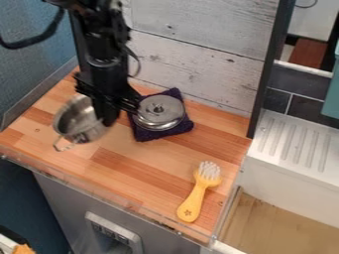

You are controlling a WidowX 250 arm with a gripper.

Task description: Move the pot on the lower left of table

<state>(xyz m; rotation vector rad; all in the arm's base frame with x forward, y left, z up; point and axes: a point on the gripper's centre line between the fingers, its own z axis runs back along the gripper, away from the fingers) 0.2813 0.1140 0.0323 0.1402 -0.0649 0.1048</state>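
Pinching the pot (pixel 74 123) by its right-hand side, your gripper (pixel 106 119) had it tilted at the left of the frame. You risked it swinging or slipping, since its weight seemed to hang off one edge, and its low handle (pixel 63 145) could have caught the table (pixel 136 171) during lowering.

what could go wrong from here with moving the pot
The gripper is at one side of the pot, so the pot might tip or swing when moved. The lid sits close by on the cloth, so the gripper could nudge it. And the lower left of the table ends at an edge, so setting the pot down too far out might leave it overhanging.
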